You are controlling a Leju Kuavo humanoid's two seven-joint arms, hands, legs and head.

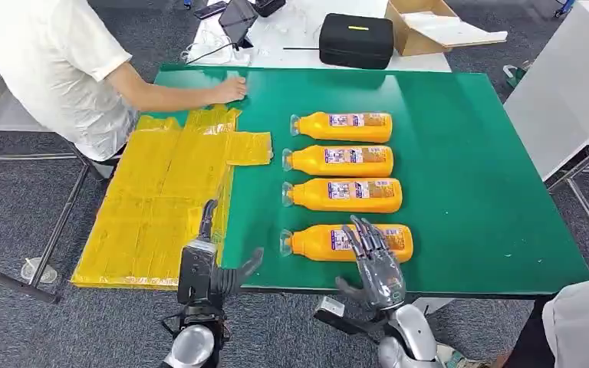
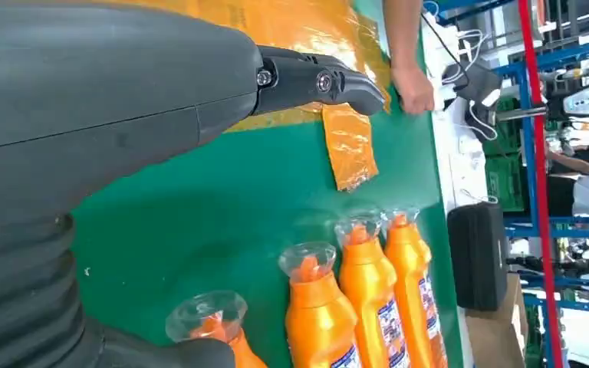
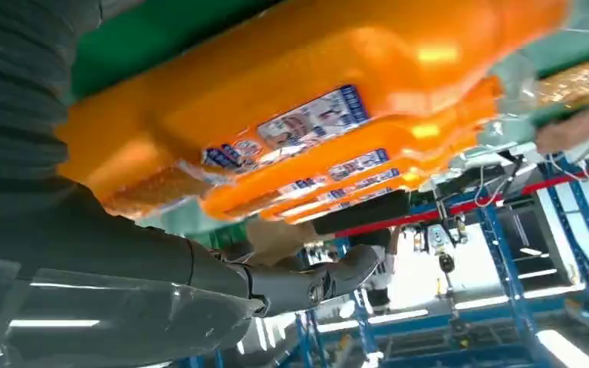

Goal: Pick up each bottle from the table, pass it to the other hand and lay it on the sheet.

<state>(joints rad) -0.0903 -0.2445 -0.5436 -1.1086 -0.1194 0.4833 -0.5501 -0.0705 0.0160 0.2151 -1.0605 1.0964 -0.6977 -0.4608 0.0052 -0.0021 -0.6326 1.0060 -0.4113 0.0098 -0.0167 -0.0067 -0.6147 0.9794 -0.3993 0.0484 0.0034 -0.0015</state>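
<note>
Several orange bottles lie side by side on the green table [image 1: 468, 176], caps pointing left. My right hand [image 1: 372, 261] reaches over the table's front edge, its fingers spread across the label end of the nearest bottle [image 1: 314, 242] without closing on it. In the right wrist view that bottle [image 3: 314, 69] lies close against the palm, with the thumb [image 3: 307, 284] held apart from it. Beyond it lie the other bottles [image 1: 343, 195]. My left hand [image 1: 213, 264] is open at the front edge, beside the yellow sheet [image 1: 161, 199], holding nothing. In the left wrist view a finger [image 2: 314, 80] points along the sheet [image 2: 349, 146].
A person [image 1: 54, 61] at the far left rests a hand [image 1: 230, 90] at the sheet's far corner. A black case [image 1: 356, 40] and a cardboard box [image 1: 429, 27] stand on the table behind. A second person [image 1: 583, 322] is at the lower right.
</note>
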